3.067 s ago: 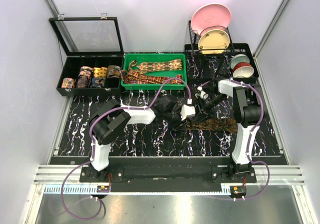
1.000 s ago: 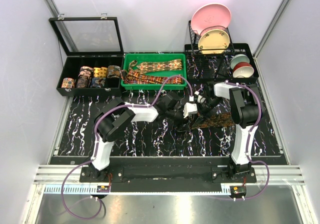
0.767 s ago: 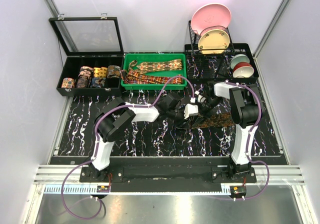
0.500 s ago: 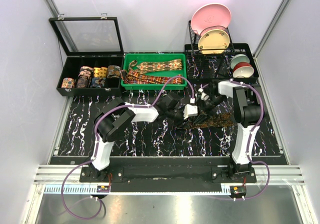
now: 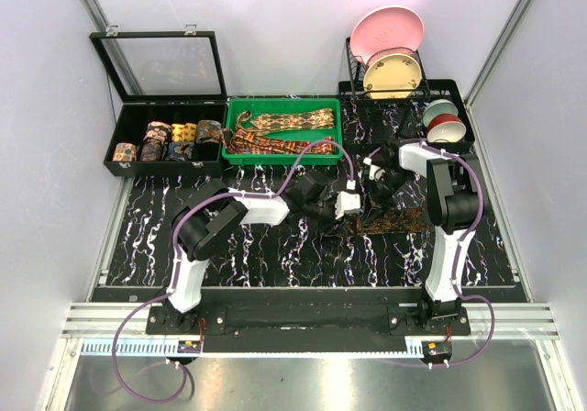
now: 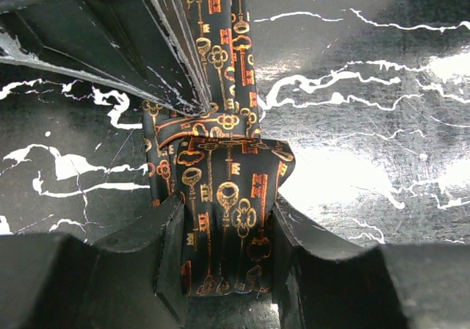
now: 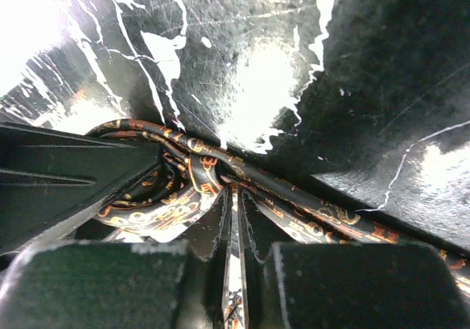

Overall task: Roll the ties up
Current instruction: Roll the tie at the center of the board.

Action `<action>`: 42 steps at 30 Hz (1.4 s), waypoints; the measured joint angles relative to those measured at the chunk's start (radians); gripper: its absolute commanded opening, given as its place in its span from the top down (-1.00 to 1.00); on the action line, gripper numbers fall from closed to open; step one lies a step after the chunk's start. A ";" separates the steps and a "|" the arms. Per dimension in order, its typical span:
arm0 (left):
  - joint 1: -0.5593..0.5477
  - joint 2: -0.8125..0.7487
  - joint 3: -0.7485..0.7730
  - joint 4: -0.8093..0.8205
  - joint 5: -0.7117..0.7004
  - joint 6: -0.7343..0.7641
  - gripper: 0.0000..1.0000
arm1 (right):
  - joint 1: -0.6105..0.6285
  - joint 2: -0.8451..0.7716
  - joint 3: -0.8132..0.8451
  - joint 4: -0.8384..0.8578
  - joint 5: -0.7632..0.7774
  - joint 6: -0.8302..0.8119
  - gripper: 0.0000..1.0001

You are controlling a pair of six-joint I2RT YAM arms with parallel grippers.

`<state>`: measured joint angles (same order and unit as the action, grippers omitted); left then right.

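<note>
A dark tie [image 5: 396, 220] with gold and orange keys lies on the black marble table right of centre. My left gripper [image 5: 346, 211] is at its left end. In the left wrist view my left gripper [image 6: 224, 250] is shut on the folded end of the tie [image 6: 220, 189], which fills the gap between the fingers. My right gripper [image 5: 374, 191] meets it from the far right. In the right wrist view my right gripper [image 7: 233, 215] is shut to a thin slit, its tips in the fold of the tie [image 7: 165, 213]. Its fingers [image 6: 150, 46] show in the left wrist view.
A green tray [image 5: 234, 134] with several loose ties [image 5: 284, 119] stands behind the work spot. A black case [image 5: 124, 117] with rolled ties [image 5: 170, 140] and a raised lid is at the back left. A dish rack [image 5: 353, 88] with plates and bowls [image 5: 442, 125] is at the back right.
The flat tie looks shorter than three seconds ago. My left gripper has stayed on its left end. My right gripper has shifted slightly right and back over the last second.
</note>
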<state>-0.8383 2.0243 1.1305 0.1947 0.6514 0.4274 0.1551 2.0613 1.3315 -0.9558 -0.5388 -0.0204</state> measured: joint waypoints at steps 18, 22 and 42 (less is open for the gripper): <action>0.074 -0.040 -0.155 0.337 -0.007 -0.373 0.30 | 0.013 0.003 0.008 -0.013 0.030 -0.010 0.83; 0.074 -0.040 -0.156 0.346 -0.017 -0.389 0.35 | 0.014 0.003 0.009 -0.015 0.032 -0.011 0.83; 0.011 -0.055 -0.106 0.111 -0.139 -0.058 0.37 | 0.014 -0.010 0.049 -0.020 -0.199 -0.036 0.15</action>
<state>-0.8276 1.9690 1.0245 0.3061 0.5125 0.3691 0.1692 2.0510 1.3804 -0.9756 -0.7376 -0.0566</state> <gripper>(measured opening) 0.406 0.379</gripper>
